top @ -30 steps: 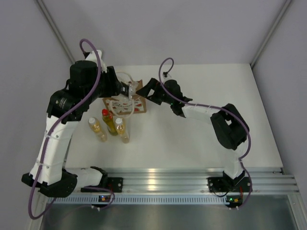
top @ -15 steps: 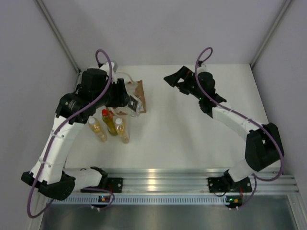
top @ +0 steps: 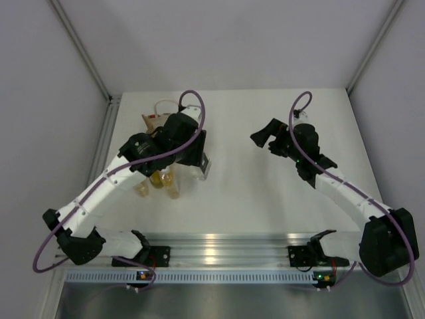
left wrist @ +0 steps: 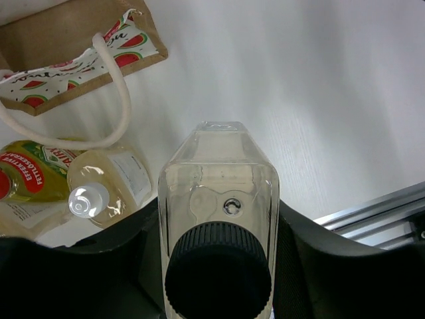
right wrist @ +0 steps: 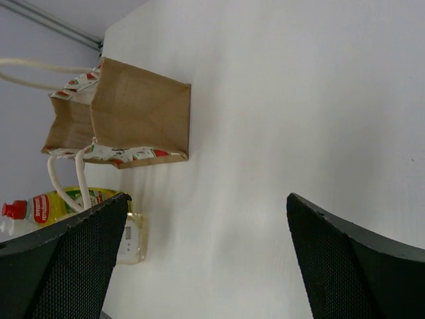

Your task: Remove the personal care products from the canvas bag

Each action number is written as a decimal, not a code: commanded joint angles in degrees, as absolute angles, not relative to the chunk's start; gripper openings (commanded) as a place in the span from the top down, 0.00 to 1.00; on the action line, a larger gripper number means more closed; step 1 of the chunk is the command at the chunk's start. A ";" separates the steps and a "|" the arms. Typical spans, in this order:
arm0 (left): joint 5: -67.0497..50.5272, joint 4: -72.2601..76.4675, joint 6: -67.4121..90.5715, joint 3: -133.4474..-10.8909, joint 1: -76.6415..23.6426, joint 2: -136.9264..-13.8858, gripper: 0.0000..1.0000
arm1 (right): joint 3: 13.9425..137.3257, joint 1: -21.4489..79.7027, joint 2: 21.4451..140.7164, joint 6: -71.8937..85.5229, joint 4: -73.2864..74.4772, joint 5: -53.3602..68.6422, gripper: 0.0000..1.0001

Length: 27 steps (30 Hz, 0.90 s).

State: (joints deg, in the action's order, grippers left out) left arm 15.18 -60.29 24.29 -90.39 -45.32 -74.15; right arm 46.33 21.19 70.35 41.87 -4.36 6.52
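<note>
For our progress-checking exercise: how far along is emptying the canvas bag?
Done: the yellow-green bottle and both amber bottles stand outside the canvas bag. In hand: the left gripper holds the clear bottle, already out of the bag. Left: seemingly only setting it down.

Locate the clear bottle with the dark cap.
The clear bottle is held in the left gripper, left of centre in the top view, beside the other bottles.

Rough canvas bag [right wrist: 139,109], glossy clear plastic bottle [left wrist: 219,193], matt table [left wrist: 319,86]
</note>
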 commanded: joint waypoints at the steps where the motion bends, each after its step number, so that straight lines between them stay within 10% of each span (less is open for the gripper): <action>1: 22.84 -52.73 27.07 -90.44 -47.02 -75.23 1.00 | 45.18 20.48 66.19 39.29 -2.73 5.98 0.00; 27: 27.25 -45.36 38.58 -74.98 -47.37 -83.67 1.00 | 40.08 20.13 60.73 38.67 -0.88 5.63 0.01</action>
State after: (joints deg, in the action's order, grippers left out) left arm 23.11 -51.81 35.81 -74.83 -47.40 -85.27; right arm 39.79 21.06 62.70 39.44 -0.58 6.02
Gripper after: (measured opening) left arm 0.543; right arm 0.993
